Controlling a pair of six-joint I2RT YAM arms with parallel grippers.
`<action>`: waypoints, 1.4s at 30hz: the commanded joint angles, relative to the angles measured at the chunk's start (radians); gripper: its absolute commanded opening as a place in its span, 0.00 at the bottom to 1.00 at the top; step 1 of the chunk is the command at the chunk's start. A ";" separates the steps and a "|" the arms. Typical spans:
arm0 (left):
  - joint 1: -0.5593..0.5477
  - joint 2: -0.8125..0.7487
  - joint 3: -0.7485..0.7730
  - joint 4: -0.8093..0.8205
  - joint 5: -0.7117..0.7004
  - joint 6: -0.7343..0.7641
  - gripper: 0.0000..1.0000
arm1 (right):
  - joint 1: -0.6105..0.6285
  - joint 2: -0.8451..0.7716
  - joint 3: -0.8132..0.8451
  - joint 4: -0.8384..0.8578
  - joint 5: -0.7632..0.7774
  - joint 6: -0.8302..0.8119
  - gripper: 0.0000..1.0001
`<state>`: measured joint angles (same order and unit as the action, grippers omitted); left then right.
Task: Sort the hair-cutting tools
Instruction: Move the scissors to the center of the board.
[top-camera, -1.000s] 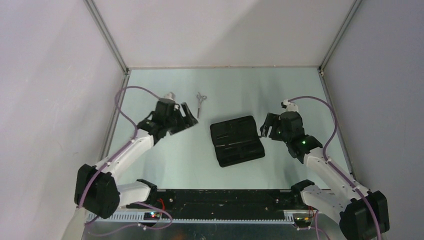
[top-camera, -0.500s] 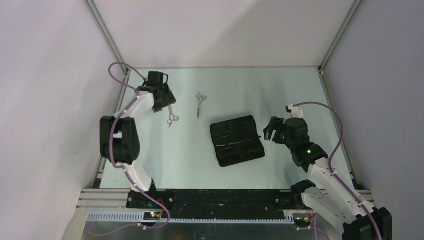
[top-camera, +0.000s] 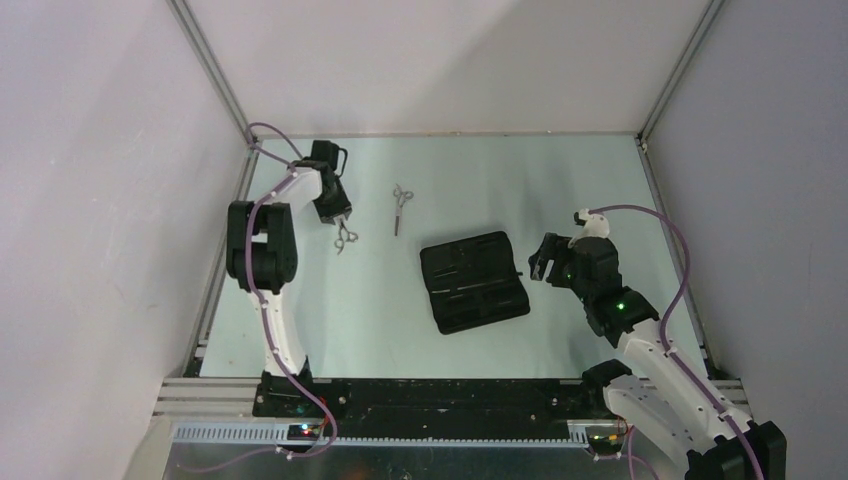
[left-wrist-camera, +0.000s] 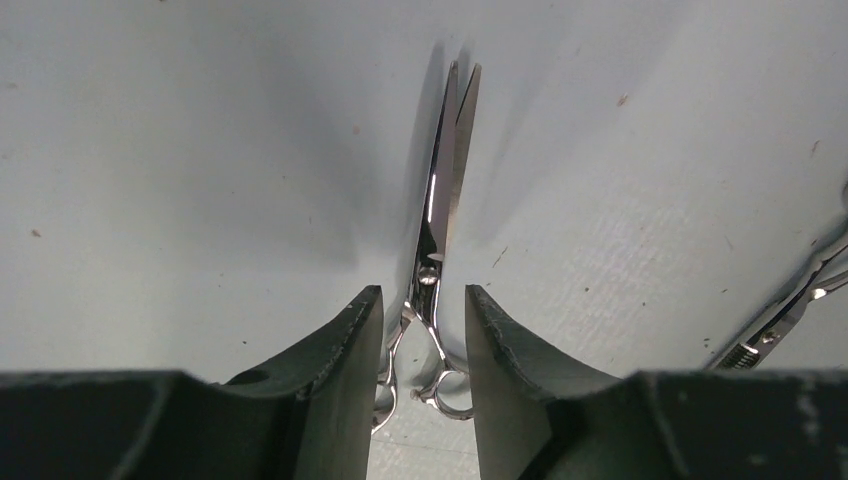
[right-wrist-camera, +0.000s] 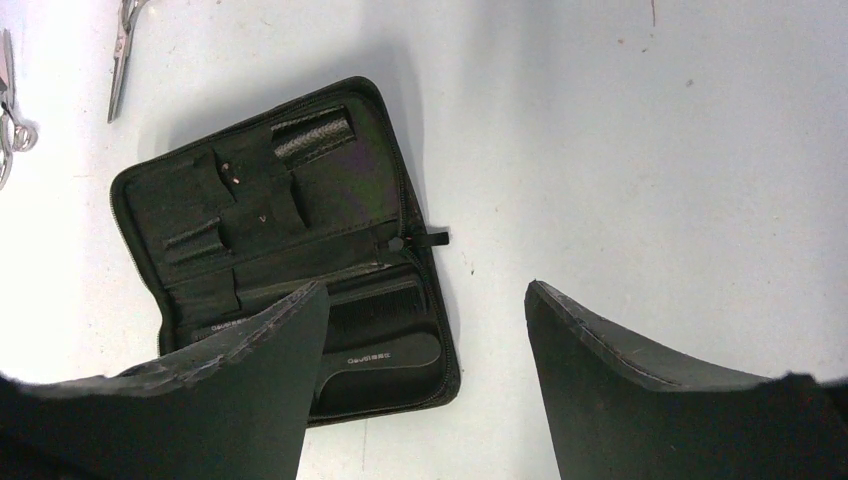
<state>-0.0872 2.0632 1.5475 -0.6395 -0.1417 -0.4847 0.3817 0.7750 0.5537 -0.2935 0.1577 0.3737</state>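
Far left on the table, 1 pair of scissors (left-wrist-camera: 437, 215) lies roughly near-far, blades pointing away from the wrist camera. Its rings are partly hidden between the narrow-set left gripper (left-wrist-camera: 422, 292), and contact is unclear. The right gripper (right-wrist-camera: 426, 285) gapes wide just right of the pouch (right-wrist-camera: 290, 240).

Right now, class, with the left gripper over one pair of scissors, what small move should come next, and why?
Probably close the left gripper on the scissors: its fingers straddle them near the pivot, jaws not yet clamped, and the scissors lie flat on the table.
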 joint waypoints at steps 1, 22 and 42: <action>0.007 0.018 0.065 -0.056 0.026 0.024 0.41 | -0.005 -0.010 0.000 0.027 0.013 -0.018 0.77; -0.043 -0.024 -0.057 -0.130 0.186 -0.006 0.36 | -0.007 -0.051 -0.030 0.054 -0.025 -0.014 0.76; -0.325 -0.459 -0.647 0.099 0.318 -0.212 0.16 | -0.007 -0.084 -0.032 0.042 -0.046 -0.016 0.76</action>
<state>-0.3584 1.7267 1.0378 -0.6003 0.1112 -0.5861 0.3775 0.7078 0.5213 -0.2787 0.1219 0.3649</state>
